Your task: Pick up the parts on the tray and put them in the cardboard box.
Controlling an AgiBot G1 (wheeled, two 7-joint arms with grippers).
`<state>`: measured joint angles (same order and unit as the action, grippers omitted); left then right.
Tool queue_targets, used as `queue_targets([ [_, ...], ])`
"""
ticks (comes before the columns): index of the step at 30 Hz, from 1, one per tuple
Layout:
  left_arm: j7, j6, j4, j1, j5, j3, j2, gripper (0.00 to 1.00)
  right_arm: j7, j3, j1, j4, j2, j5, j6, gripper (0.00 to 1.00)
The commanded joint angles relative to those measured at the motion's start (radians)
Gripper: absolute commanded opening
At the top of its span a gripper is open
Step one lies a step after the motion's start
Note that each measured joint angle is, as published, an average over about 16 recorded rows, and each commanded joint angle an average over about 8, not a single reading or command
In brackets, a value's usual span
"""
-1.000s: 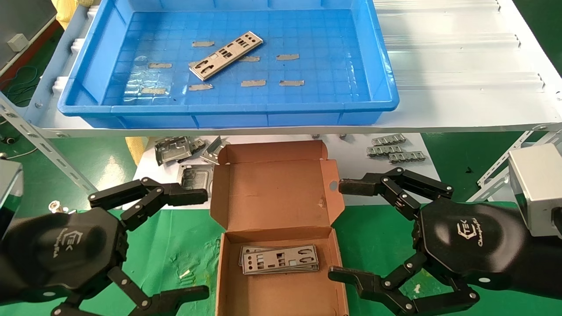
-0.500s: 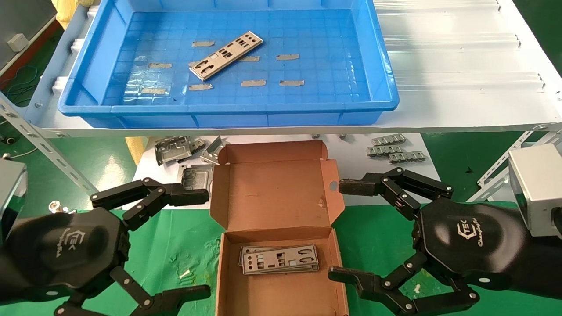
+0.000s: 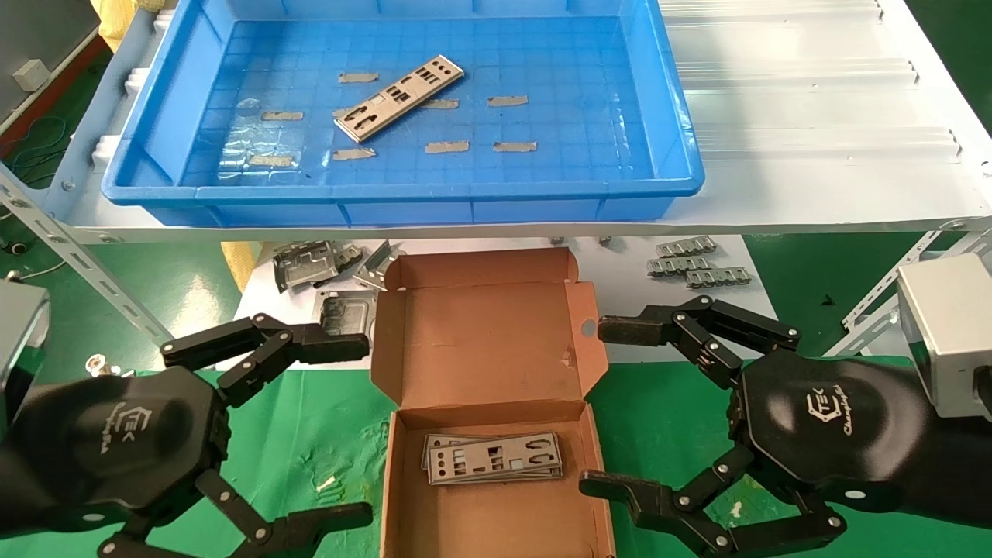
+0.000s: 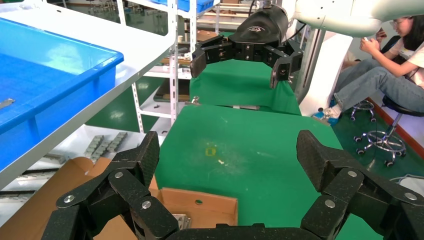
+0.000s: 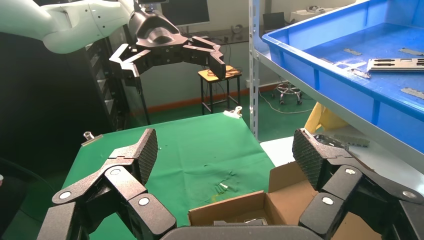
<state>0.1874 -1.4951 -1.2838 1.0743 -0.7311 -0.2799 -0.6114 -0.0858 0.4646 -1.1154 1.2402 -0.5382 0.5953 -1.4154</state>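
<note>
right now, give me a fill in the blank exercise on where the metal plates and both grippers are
1. One thin silver-grey metal plate lies on the floor of the large bright-blue plastic ____.
2. A stack of plates rests inside the small brown ____ box.
3. The left gripper and the right gripper flank the box, and both are ____.
4. The short ridged silver strips lie on the white surface nearer the ____ gripper.

Missing words: tray; cardboard; open; right
</note>
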Motion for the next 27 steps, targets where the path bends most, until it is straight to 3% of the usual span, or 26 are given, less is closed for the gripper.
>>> queue_targets([
  [1,0.000,0.000,0.000,0.000,0.000,0.000,0.000,1.00,0.000,0.000,0.000,0.000,0.000,0.000,0.000,1.00],
  [27,0.000,0.001,0.000,0.000,-0.001,-0.001,-0.001,1.00,0.000,0.000,0.000,0.000,0.000,0.000,0.000,1.00],
])
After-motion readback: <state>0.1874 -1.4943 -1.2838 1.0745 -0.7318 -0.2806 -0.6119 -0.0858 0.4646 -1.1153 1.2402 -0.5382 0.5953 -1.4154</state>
